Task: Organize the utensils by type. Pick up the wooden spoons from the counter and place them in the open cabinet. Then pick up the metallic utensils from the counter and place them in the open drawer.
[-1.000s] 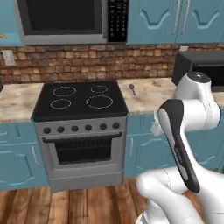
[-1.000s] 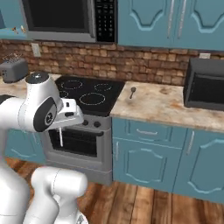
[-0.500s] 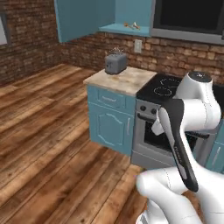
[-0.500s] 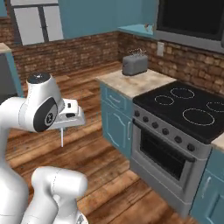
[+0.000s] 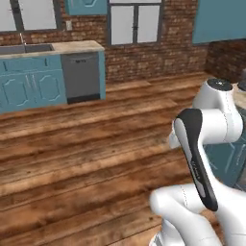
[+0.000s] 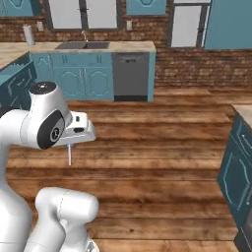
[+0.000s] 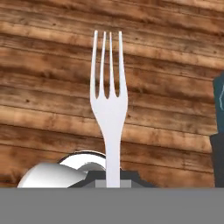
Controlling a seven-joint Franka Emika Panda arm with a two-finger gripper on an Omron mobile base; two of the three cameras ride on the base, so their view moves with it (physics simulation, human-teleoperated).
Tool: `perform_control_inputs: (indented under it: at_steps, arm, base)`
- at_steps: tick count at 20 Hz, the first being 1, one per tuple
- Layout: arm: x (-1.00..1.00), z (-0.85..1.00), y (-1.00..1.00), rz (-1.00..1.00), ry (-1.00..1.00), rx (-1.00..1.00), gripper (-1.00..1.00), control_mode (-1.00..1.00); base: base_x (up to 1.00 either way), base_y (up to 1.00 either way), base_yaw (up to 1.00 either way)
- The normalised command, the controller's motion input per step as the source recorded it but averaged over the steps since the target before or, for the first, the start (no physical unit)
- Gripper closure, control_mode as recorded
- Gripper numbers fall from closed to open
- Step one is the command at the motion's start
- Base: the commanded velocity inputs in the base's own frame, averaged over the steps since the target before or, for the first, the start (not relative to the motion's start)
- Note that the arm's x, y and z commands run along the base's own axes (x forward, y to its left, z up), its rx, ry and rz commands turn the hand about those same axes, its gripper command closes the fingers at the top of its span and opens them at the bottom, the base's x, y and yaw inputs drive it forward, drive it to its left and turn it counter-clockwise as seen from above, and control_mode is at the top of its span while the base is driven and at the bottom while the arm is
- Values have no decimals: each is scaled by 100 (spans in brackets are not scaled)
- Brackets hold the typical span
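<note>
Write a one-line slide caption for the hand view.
Gripper shut on a silver fork, tines pointing away, above the wooden plank floor.

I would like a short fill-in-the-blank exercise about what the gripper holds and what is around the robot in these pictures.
1. The gripper is shut on a silver ____.
2. The fork has ____ tines.
3. Under the fork lies a wooden ____.
4. In the right base view, the grey dishwasher stands under the beige ____.

Missing words: fork; four; floor; counter
</note>
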Motion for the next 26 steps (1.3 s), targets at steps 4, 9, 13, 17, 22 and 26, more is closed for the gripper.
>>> perform_control_inputs:
  at_steps: [4, 9, 13, 17, 22, 26]
  arm:
    - [0, 0, 0, 0, 0, 0, 100, 100]
    - [0, 0, 0, 0, 0, 0, 100, 100]
    - [0, 0, 0, 0, 0, 0, 100, 100]
    - [0, 0, 0, 0, 0, 0, 100, 100]
    - [0, 0, 0, 0, 0, 0, 100, 100]
    - [0, 0, 0, 0, 0, 0, 100, 100]
  base:
    - [-4, 5, 100]
    - [-3, 3, 66]
    - [0, 0, 0]
    - [6, 1, 0]
    - [76, 59, -1]
    - [100, 69, -7]
